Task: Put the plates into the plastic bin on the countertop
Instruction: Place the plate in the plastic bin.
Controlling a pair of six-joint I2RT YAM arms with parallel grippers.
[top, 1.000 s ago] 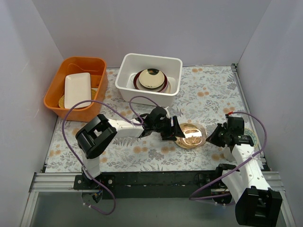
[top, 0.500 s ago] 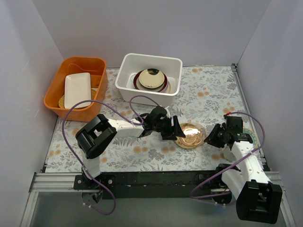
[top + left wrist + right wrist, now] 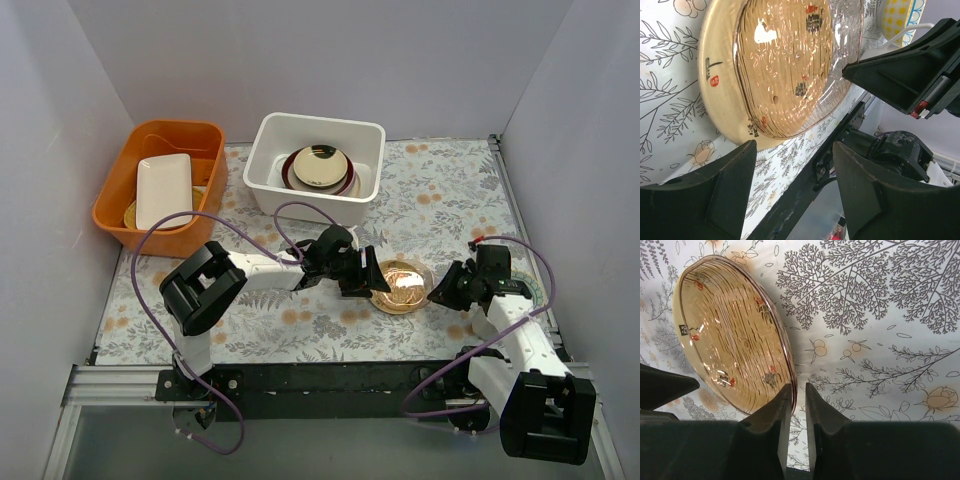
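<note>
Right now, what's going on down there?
Both arms are at a mid-table stack: a clear amber plate on a cream plate. The left claw is open beside it. The right claw straddles the amber plate's rim; clamped or not, I can't tell. The bin already holds stacked plates.

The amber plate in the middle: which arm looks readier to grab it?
Probably the right. The right gripper has its jaws, barely apart, lined up on the amber plate's rim, with the edge at their tips. The left gripper stands wide open at the opposite rim.
</note>
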